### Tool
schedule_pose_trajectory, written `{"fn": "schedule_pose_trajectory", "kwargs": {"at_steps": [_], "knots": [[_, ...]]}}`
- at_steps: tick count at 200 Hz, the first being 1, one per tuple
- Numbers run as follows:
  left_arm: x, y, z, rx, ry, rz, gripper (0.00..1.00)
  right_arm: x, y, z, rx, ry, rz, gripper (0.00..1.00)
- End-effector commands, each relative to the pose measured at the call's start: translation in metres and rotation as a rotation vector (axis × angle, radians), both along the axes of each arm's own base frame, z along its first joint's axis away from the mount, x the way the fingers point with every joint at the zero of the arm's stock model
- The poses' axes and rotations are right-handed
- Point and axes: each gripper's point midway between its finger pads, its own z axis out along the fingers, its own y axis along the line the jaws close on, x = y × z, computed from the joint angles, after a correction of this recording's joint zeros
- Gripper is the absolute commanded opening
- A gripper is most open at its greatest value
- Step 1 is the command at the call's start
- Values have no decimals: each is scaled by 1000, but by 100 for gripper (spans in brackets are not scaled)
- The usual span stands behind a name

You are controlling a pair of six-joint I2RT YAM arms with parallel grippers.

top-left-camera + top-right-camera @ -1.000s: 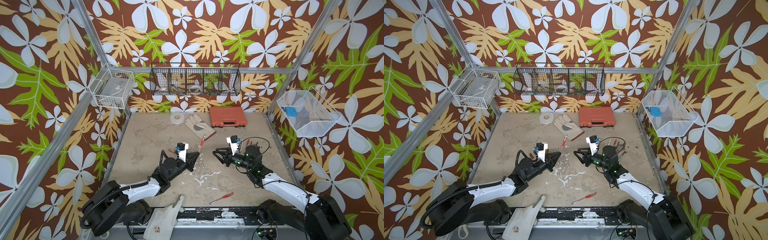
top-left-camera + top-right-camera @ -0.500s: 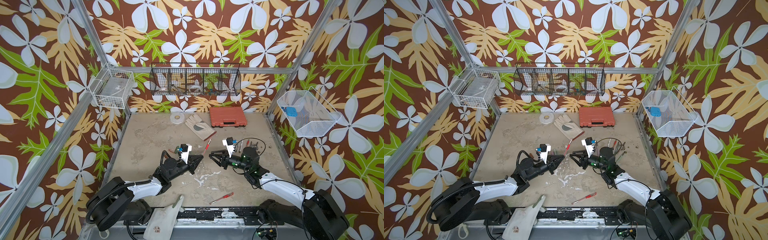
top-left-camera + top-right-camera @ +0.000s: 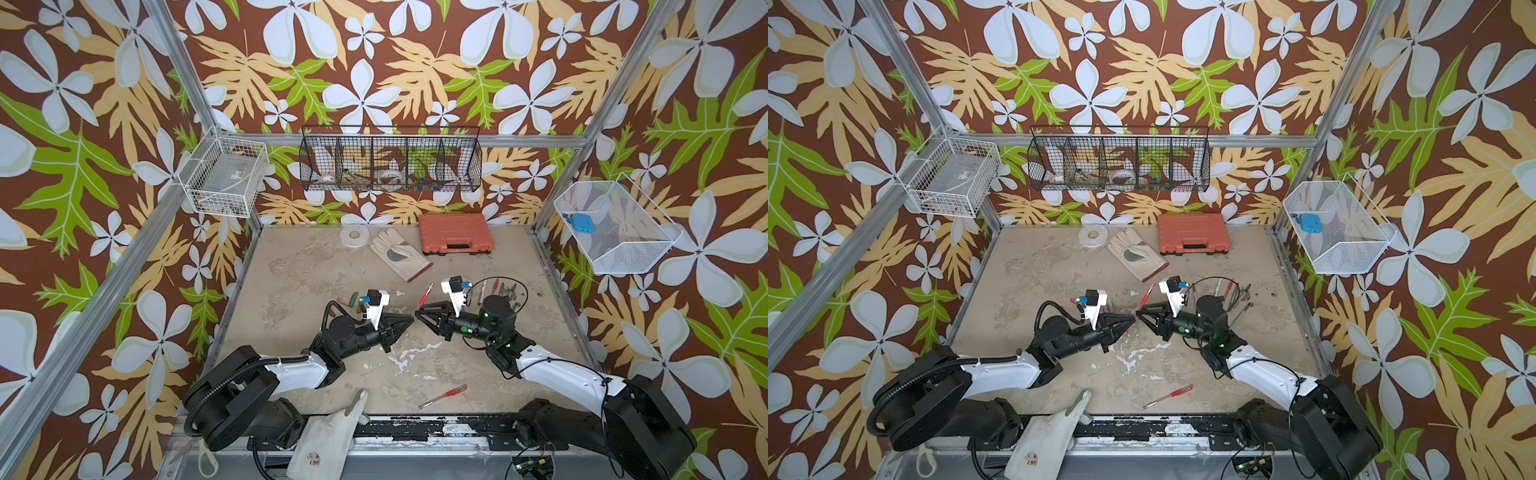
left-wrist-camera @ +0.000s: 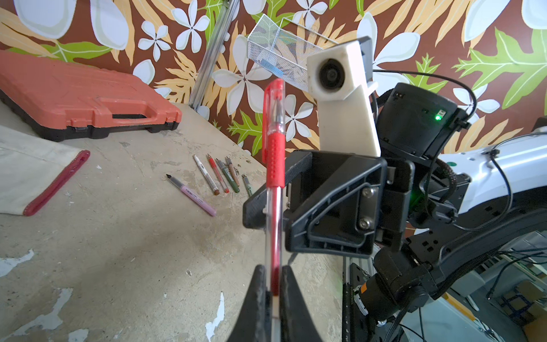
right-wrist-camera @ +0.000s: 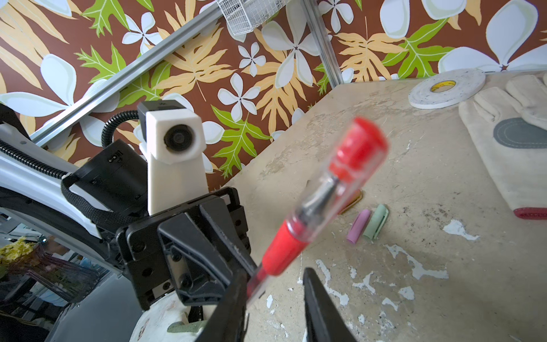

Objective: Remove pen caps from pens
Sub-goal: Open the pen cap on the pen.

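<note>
My left gripper (image 4: 273, 284) is shut on the clear barrel of a red gel pen (image 4: 273, 177), which still wears its red cap (image 4: 273, 112). My right gripper (image 5: 275, 284) faces it tip to tip, its jaws apart around the pen's clear barrel just below the red grip; the pen touches one finger and a gap shows at the other. In both top views the two grippers meet mid-table (image 3: 414, 316) (image 3: 1136, 316). Loose pink and pale green caps (image 5: 367, 224) lie on the table. Several uncapped pens (image 4: 219, 177) lie in a row. Another capped red pen (image 3: 442, 395) lies near the front edge.
An orange tool case (image 3: 456, 232), a work glove (image 3: 399, 253) and a tape roll (image 3: 354, 237) sit at the back of the table. Wire baskets hang on the walls (image 3: 390, 162) (image 3: 611, 226). A white object (image 3: 332, 432) leans over the front edge.
Both grippers have moved toward each other until their tips meet. The left one carried the red pen to the right; the right one's jaws have narrowed around it.
</note>
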Motion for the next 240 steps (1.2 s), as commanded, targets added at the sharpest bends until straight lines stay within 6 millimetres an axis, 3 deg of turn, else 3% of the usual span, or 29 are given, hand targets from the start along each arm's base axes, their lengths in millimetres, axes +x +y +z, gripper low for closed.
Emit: {"fn": "schedule_pose_trajectory", "kwargs": {"at_steps": [1, 75, 132, 200, 240], "knots": [[-4, -3, 16, -54, -35, -31, 0, 0, -2, 14, 35, -41, -12, 33], [-14, -11, 17, -51, -60, -71, 0, 0, 2, 9, 43, -15, 11, 23], [-12, -17, 9, -28, -39, -72, 3, -3, 3, 12, 44, -35, 28, 2], [1, -4, 16, 12, -54, 37, 53, 4, -12, 13, -22, -94, -77, 0], [13, 23, 28, -33, -33, 150, 65, -3, -5, 10, -28, -130, -23, 0]]}}
